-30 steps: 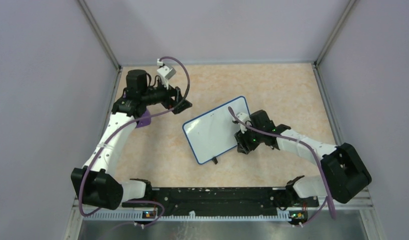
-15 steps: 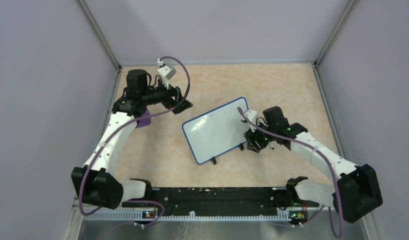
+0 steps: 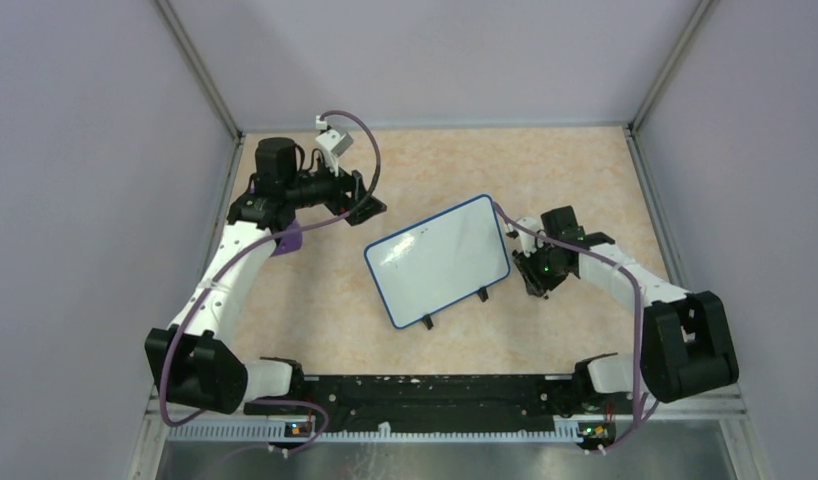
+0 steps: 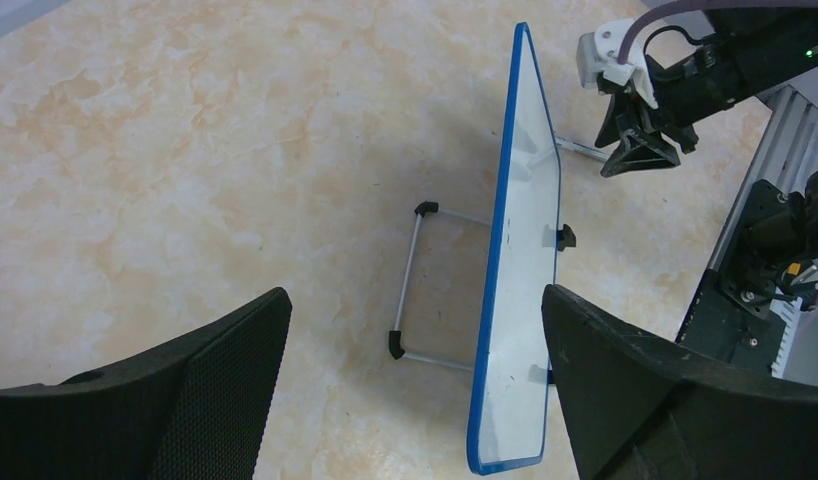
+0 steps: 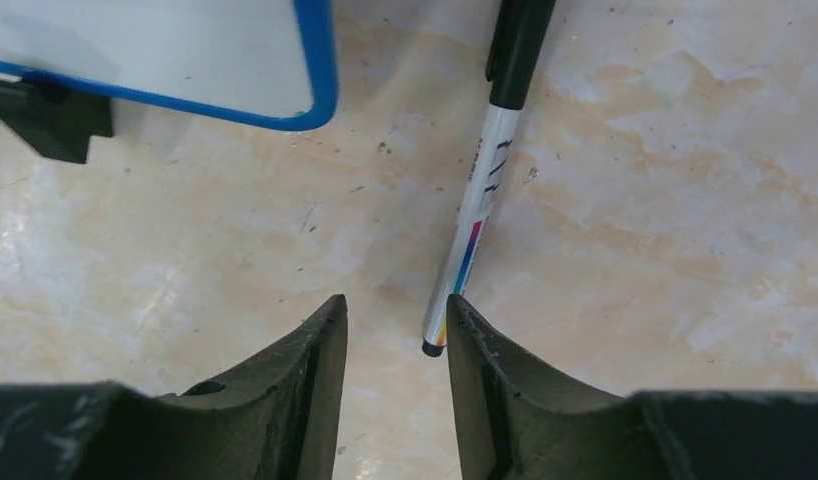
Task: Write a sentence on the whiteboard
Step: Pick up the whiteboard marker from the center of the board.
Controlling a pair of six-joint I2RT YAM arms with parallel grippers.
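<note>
Beige, marbled tabletop (image 3: 585,180), scuffed here and there, closed in by plain lilac-grey walls with metal posts at the far corners. The whiteboard (image 3: 437,262) sits mid-table, turned askew and propped on a wire stand (image 4: 410,285). It has a thin blue rounded frame, two little black feet on its near edge, and a glossy white face. That face carries only faint grey smudges toward its left end, nothing I can read.

The right gripper (image 5: 395,310) hovers just off the board's right-hand near corner with its fingers partly apart and nothing clamped. A marker (image 5: 485,200) lies flat below it, black cap and white barrel. The barrel has print and a colour stripe, too small to read.

The left gripper (image 4: 415,300), toward the far-left corner, is spread wide and empty.
</note>
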